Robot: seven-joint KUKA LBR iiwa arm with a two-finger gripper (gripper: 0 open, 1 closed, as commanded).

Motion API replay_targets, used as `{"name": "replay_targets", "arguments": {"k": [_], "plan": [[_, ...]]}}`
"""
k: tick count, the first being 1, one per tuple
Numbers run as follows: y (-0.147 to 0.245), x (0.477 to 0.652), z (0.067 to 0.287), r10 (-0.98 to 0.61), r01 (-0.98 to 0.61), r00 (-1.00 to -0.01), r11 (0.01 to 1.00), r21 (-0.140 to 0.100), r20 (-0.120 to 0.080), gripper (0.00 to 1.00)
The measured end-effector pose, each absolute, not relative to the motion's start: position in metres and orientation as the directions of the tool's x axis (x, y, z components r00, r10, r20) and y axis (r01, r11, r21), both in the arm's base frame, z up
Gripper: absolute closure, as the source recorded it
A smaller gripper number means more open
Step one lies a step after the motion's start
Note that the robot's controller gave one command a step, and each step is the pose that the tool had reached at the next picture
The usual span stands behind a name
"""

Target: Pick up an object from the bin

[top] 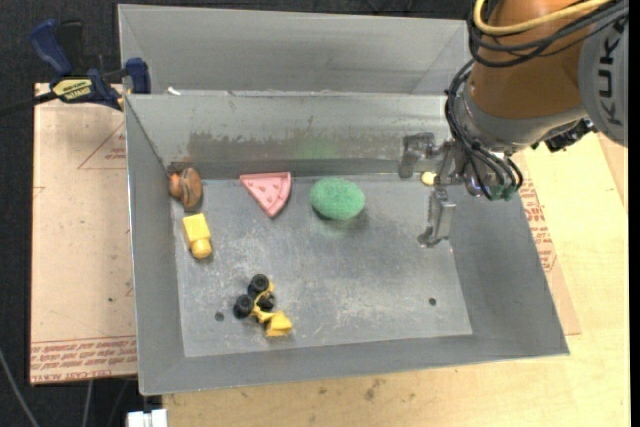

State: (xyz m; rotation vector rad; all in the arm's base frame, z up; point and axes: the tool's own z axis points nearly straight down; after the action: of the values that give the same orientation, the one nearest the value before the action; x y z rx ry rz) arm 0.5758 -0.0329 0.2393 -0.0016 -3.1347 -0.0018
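My gripper [436,213] hangs over the right part of the bin floor, with bare metal beneath it. The nearest loose thing is a green rounded lump [337,199], lying to the gripper's left and well apart from it. Further left lies a pink triangular slice [267,192] with dark specks, flat on the floor near the back wall.
A brown rounded piece [185,185] sits in the back left corner, with a yellow block [198,236] just in front of it. A small black and yellow toy [261,305] lies near the front wall. The arm's orange cover and cables stand over the bin's right rim.
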Motion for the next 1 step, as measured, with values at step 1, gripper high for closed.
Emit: {"name": "replay_targets", "arguments": {"k": [1], "plan": [[-0.0327,0.5771,0.2441,0.0,0.0,-1.0,1.0,0.001,-0.002,0.0]]}}
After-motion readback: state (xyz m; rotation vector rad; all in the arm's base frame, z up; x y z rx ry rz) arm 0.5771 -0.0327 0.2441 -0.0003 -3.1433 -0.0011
